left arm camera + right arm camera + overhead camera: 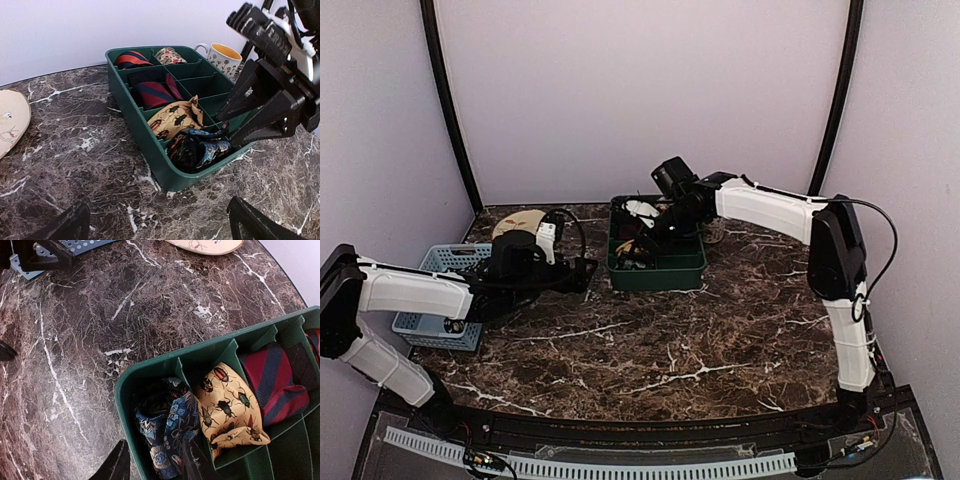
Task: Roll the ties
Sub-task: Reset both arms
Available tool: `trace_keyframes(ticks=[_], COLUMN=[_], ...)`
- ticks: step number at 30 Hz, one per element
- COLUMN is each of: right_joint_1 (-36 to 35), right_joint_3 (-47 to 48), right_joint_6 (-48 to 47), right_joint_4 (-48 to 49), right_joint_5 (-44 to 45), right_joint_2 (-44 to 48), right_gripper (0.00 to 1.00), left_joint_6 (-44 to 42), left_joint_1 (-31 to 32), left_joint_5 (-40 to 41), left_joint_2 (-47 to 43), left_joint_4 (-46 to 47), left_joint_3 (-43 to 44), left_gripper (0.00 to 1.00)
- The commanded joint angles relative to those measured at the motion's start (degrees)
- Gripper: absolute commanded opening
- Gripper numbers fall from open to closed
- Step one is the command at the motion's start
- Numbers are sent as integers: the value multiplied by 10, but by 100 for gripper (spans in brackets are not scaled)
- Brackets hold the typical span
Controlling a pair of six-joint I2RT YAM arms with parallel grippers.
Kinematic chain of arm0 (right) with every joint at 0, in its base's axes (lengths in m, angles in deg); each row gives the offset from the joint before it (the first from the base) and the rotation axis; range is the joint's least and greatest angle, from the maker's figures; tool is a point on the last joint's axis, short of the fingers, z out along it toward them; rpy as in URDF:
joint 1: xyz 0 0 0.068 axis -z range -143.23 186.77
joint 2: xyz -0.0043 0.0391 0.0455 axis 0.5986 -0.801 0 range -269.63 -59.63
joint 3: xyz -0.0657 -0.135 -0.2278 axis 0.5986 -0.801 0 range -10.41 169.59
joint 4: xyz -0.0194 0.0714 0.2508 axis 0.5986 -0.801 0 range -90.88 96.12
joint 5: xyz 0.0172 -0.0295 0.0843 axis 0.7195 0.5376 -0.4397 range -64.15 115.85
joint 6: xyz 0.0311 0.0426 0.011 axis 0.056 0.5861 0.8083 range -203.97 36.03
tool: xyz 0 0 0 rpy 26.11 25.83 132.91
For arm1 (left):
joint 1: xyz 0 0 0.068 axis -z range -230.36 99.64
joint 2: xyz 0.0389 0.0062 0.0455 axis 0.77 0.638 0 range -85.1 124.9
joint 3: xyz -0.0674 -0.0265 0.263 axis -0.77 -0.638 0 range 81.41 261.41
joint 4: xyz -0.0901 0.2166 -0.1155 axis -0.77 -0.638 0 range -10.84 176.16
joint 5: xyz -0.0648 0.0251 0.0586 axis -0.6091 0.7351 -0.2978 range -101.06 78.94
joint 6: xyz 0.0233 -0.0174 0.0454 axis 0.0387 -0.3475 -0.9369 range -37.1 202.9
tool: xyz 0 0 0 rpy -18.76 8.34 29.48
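Dark blue floral tie (165,425), a soft, light, slippery coil likely to spring loose, sits in the green tray's (125,390) 7 o'clock corner compartment; right hand (155,462) half-spread over it, grip unclear, best pinched across its sides; left hand (160,227) released, empty.

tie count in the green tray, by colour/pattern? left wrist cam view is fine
Red-navy striped ties: 2
Yellow beetle tie: 1
Dark blue floral tie: 1
Cream-red patterned tie: 1
Plain black tie: 1
Total visible in the green tray: 6
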Motion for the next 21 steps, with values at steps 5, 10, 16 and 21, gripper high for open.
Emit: trace_keyframes(ticks=[5,10,16,21], right_joint_1=[0,-1,-12,-13], right_joint_3=[39,59,99,146], right_joint_6=[-1,-7,-7,-13], right_joint_4=[-3,-19,-49,-103], right_joint_5=[-13,-31,-38,-26], right_joint_2=[-58,-81,-121,-175], right_gripper=[28,8,1,0], left_joint_6=[21,22,21,23], left_joint_1=[-19,-28,-34,-36], left_joint_5=[0,-1,-3,-4], left_joint_2=[-47,-53,-46,-48], left_joint_4=[-8,-3,1,5], left_joint_3=[-31,-40,-40,-45], left_gripper=[99,99,99,99])
